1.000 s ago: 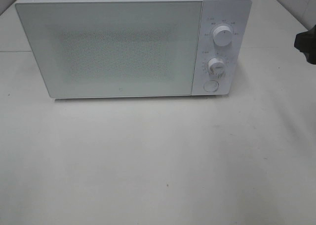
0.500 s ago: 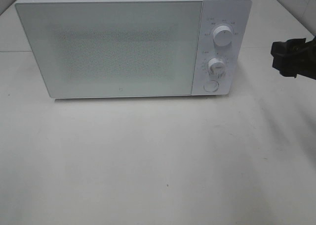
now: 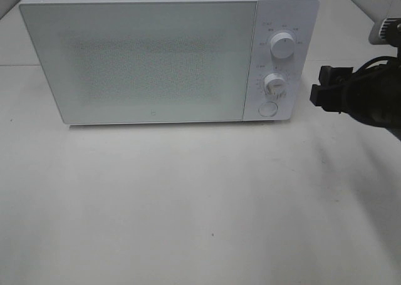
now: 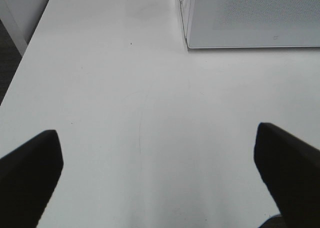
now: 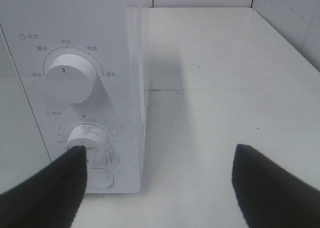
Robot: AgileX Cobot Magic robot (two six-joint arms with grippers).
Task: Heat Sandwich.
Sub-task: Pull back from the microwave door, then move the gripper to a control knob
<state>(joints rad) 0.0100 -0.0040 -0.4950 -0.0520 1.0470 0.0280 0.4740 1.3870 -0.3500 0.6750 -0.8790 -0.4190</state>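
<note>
1. One white worktop [image 3: 188, 203] is being shown in all three views, and the microwave is being carried on it.
2. One white microwave [image 3: 301, 22] is being shown standing at the far side of the worktop, with its frosted door [image 3: 144, 59] shut.
3. The right claw [image 3: 318, 92] is being held with its jaws apart and nothing between them. It is near the control panel at the height of the lower knob, and a gap to the casing is being shown in the high view.
4. The left claw [image 4: 157, 173] is being held wide apart and empty above bare worktop, well in front of the microwave; it is outside the high view.
5. Two knobs are being shown on the panel, the upper knob [image 3: 282, 46] above the lower knob [image 3: 275, 82], with a round button [image 3: 268, 109] beneath them.
6. The sandwich is not being shown by any view, so its place cannot be told.
</note>
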